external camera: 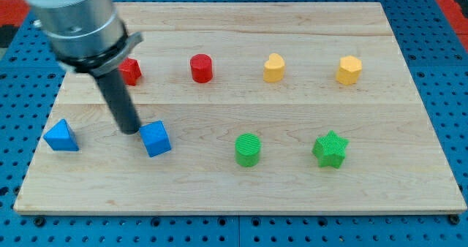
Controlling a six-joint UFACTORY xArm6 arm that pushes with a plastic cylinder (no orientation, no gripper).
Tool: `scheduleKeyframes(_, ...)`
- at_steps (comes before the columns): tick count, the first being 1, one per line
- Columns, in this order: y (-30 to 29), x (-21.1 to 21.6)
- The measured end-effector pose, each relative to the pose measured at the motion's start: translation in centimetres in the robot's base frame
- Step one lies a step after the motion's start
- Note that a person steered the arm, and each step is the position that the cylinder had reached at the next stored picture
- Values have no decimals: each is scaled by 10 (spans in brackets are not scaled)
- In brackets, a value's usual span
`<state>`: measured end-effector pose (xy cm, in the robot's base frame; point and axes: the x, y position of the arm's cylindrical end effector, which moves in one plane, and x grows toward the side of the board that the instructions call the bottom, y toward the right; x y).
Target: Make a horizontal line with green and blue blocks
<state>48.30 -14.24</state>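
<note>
My tip rests on the board just left of a blue cube, close to touching it. A blue triangular block lies further to the view's left. A green cylinder and a green star lie to the view's right, roughly in a row with the blue blocks near the view's bottom.
A red block, partly behind my rod, a red cylinder, a yellow heart and a yellow hexagon form a row near the view's top. The wooden board lies on a blue pegboard surface.
</note>
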Motion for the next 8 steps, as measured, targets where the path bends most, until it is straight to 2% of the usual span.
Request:
scheduleKeyframes(2,7,26)
scheduleKeyframes(3,5,-23)
scheduleKeyframes(4,-116,-27)
scheduleKeyframes(5,-162,-22)
scheduleKeyframes(6,-136,6)
scheduleKeyframes(7,-100,55)
scheduleKeyframes(8,-114,58)
